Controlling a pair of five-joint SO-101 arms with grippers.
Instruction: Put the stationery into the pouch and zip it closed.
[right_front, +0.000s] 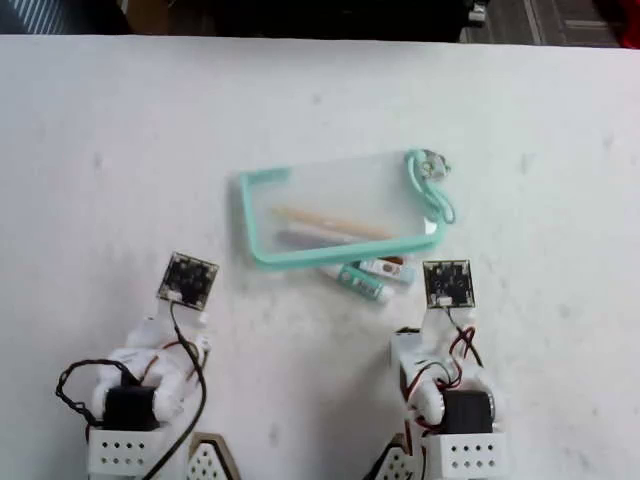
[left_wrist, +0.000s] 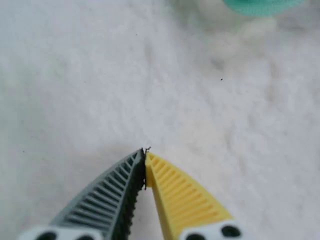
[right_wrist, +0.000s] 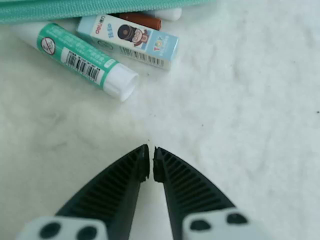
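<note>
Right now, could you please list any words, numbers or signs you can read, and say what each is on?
Green tube: a barcode and a round symbol; digits too small to read.
Blue box: a barcode, a cartoon figure and short lettering, not quoted here.
Pouch: no print seen.

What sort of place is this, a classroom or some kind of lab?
Probably a small robotics test bench: the left arm and right arm, with bare wiring, sit at a plain white table, where a pouch and glue stick lie like practice props.
</note>
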